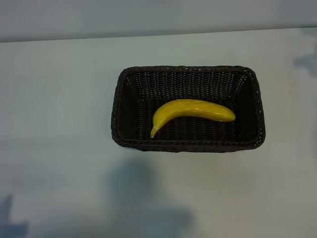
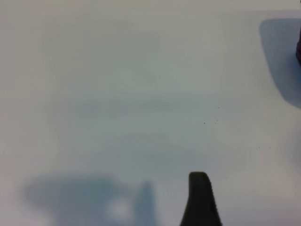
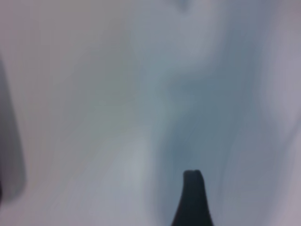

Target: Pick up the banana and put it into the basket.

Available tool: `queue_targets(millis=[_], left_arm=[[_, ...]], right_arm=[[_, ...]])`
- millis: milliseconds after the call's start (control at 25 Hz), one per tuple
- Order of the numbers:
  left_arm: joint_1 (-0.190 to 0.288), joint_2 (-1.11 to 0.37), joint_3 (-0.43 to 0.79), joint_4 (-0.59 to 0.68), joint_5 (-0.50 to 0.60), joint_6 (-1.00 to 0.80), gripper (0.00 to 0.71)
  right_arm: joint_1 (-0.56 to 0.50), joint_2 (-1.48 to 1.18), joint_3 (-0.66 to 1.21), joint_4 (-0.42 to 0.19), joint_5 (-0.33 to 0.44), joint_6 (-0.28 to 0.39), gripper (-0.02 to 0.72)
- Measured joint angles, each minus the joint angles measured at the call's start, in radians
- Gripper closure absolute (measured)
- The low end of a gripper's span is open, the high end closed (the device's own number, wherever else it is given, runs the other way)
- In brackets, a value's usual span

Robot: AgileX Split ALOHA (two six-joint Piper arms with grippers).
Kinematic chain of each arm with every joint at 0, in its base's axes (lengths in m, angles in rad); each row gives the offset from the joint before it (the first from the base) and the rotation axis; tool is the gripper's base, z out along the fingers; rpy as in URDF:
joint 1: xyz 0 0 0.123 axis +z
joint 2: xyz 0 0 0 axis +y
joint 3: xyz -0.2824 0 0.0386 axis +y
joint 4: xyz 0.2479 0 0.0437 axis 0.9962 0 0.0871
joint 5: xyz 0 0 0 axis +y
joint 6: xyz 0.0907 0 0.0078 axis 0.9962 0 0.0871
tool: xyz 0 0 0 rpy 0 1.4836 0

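Lying in one dark wicker basket (image 1: 188, 74), one yellow banana (image 1: 190, 111) rests curved on the woven floor, tip toward the near wall. The basket sits mid-counter (image 1: 59, 99), pale and bare-looking. Both claws, left (image 2: 200, 197) and right (image 3: 192, 197), stand wide apart over the counter, holding nothing.

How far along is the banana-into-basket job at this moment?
Done, by the look of it: the banana lies flat on the floor of the basket, inside the rim. Nothing is in hand: no gripper shows in the exterior view, and each wrist view shows only one fingertip over bare table, gripping nothing. Nothing visible is left to move.
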Motion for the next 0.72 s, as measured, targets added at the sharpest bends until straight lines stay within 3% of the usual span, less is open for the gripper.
queue_targets(millis=[360, 720], left_arm=[[0.0, 0.0, 0.0, 0.0, 0.0, 0.0, 0.169], [0.0, 0.0, 0.0, 0.0, 0.0, 0.0, 0.169]], right_arm=[[0.0, -0.368, 0.415, -0.004, 0.004, 0.009, 0.135], [0.0, -0.733, 0.689, -0.004, 0.005, 0.013, 0.135]])
